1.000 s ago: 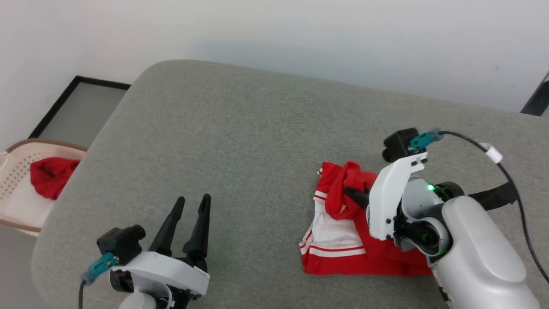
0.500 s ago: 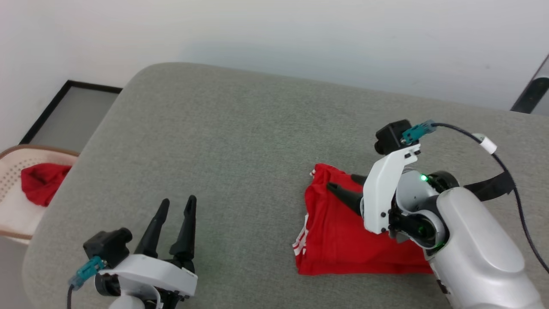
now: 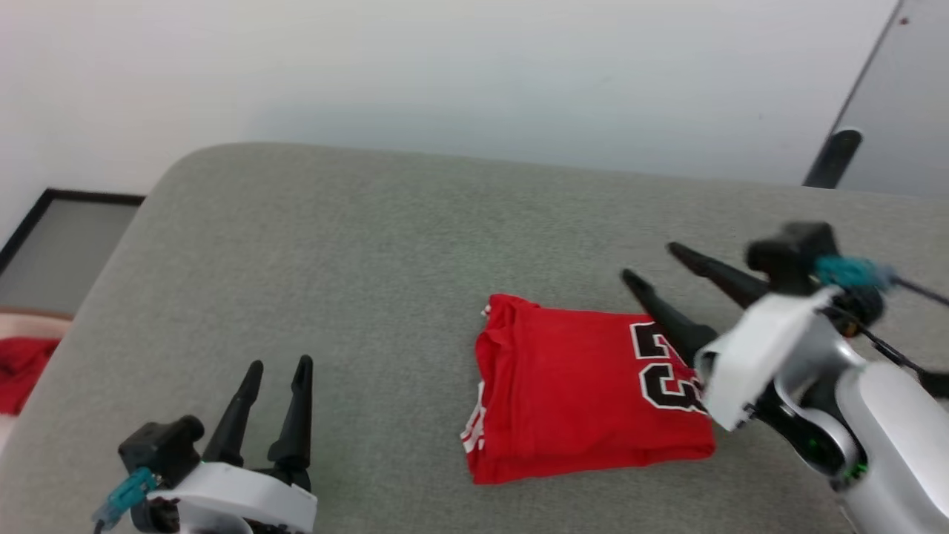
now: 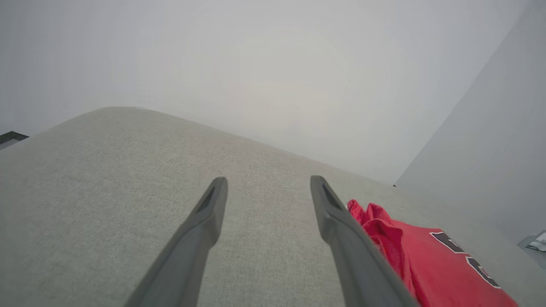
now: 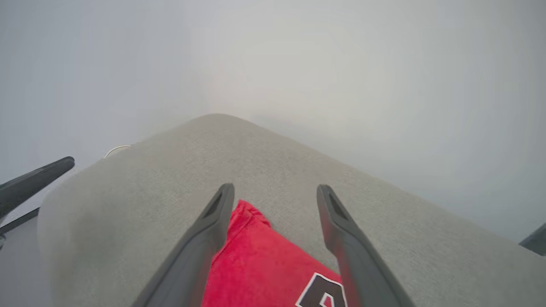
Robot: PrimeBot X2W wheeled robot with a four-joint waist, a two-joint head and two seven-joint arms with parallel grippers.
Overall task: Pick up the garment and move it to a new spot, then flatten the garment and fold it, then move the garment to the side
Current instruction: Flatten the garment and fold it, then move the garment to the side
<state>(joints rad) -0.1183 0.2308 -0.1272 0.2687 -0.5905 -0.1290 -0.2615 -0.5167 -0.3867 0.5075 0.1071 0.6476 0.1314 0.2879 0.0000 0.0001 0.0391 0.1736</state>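
The garment (image 3: 586, 386) is a red jersey lying folded in a compact rectangle on the grey cushioned surface (image 3: 334, 245), with part of the black number showing at its right end and white striped trim at its lower left corner. My right gripper (image 3: 650, 261) hovers open well above the garment's far right edge and holds nothing. In the right wrist view the garment (image 5: 264, 268) lies between and below the spread fingers of the right gripper (image 5: 276, 187). My left gripper (image 3: 279, 363) rests open at the lower left, well apart from the cloth. From the left wrist, the garment (image 4: 426, 260) sits right of the left gripper (image 4: 268, 181).
A pale basket (image 3: 30, 325) with a small red cloth bundle (image 3: 18, 371) stands on the floor off the surface's left edge. A dark-framed floor panel (image 3: 67, 230) lies behind it. A grey panel (image 3: 904, 111) and a dark post (image 3: 830, 156) stand at the back right.
My right gripper opened, let go of the garment's flap and drew back to the right. The garment now lies flat and folded with its number showing. The camera has also shifted.
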